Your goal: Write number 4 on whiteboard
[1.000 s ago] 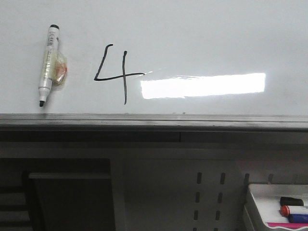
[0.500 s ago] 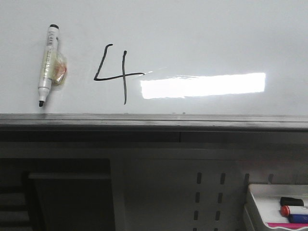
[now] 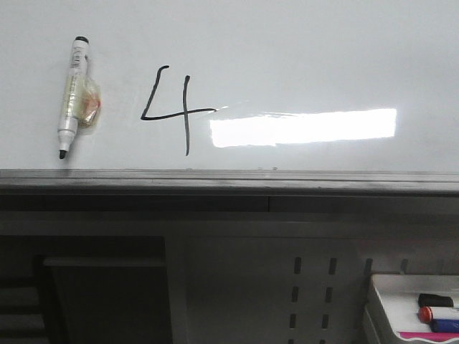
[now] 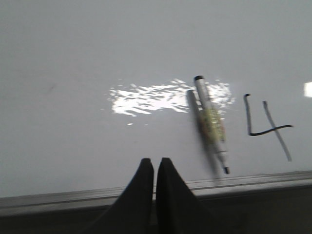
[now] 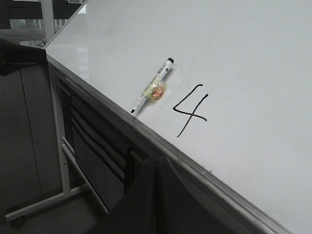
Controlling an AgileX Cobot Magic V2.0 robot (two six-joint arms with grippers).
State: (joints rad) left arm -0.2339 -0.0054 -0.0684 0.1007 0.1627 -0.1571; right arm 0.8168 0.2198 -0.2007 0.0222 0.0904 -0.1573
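Glossy and white, the whiteboard [image 3: 301,50] fills the far part of what I see ahead, its grey edge rail [image 3: 229,179] running along its near edge and a bright rectangular glare [image 3: 305,127] lying on its surface. On it, left of centre, stands the number 4 [image 3: 174,107], drawn in thin black strokes with an open top; the end of its crossbar just reaches the left end of the glare. Left of the number 4, a white marker [image 3: 72,93] lies on the whiteboard, black tip toward the rail, with a small yellowish and orange wad [image 3: 89,106] against its barrel.

Below the rail sits a grey perforated panel [image 3: 312,287], and at the near right corner a white tray [image 3: 401,301] holds a red-capped and a blue marker [image 3: 439,315].

My left gripper [image 4: 155,168] hangs over the rail with nothing in it, its two dark fingers [image 4: 144,180] pressed almost together, a thin slit between them. My right gripper [image 5: 157,168] is likewise closed up and empty, just off the rail, well apart from the white marker and the number 4.
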